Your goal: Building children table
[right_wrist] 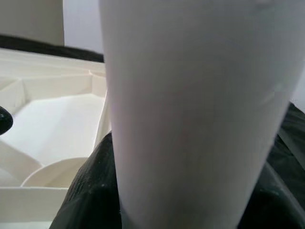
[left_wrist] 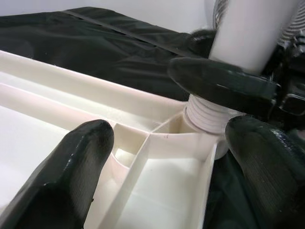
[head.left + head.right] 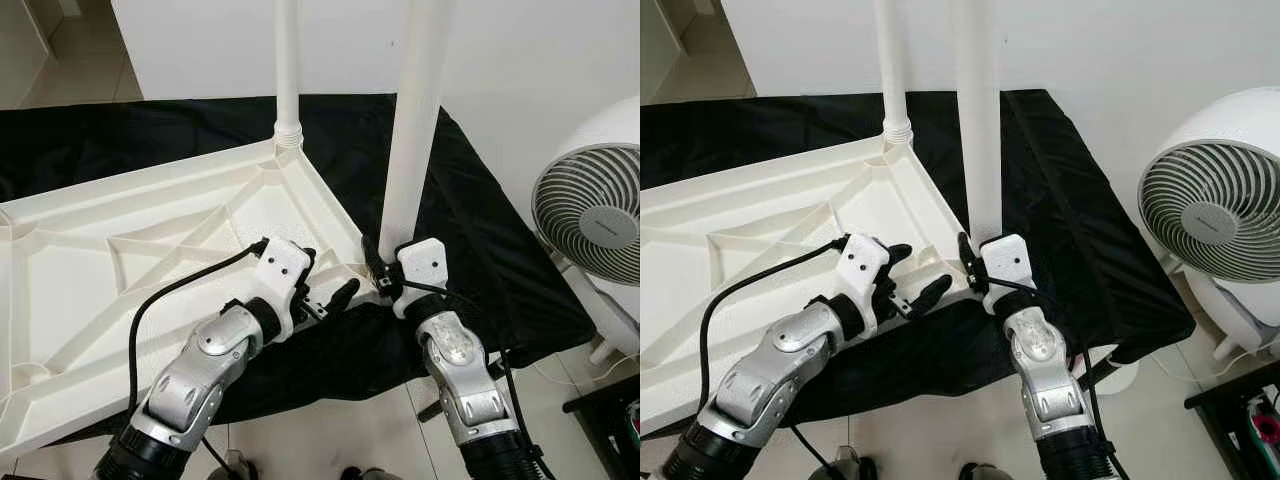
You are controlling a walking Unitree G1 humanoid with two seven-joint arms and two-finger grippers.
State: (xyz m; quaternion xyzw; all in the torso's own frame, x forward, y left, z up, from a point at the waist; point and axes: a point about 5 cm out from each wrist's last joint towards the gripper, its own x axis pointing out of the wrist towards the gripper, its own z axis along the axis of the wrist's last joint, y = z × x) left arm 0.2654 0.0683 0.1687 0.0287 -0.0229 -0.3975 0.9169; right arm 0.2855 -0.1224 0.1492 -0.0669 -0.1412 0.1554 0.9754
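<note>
Left eye view. We list a white plastic children's table top (image 3: 150, 260), upside down with its ribbed underside showing, lying on a black cloth (image 3: 480, 240) that covers the tabletop. A far table leg (image 3: 287, 70) stands upright in the far corner socket. A near table leg (image 3: 415, 120) stands upright at the near right corner. Our right end effector (image 3: 385, 272) is closed around the base of this near leg, just above the corner. Our left end effector (image 3: 325, 290) sits over the same corner of the table top, just left of the leg, fingers spread apart and empty. A white fan (image 3: 590, 215) stands on the floor to the right, well apart from the work.

Right eye view. We record the same layout: near leg (image 3: 978, 110) held by the right end effector (image 3: 975, 262), left end effector (image 3: 912, 275) beside it over the rim.

Left wrist view. We see the two black fingers (image 2: 71, 176) wide apart, ribbed corner between them. The near leg's threaded end (image 2: 207, 117) sits in the corner socket, and a black finger of the right end effector (image 2: 219, 83) crosses in front of the leg.

Right wrist view. We note the near leg (image 1: 190, 114) very close, dark fingers on both sides of it, the ribbed underside (image 1: 57, 124) beyond.
</note>
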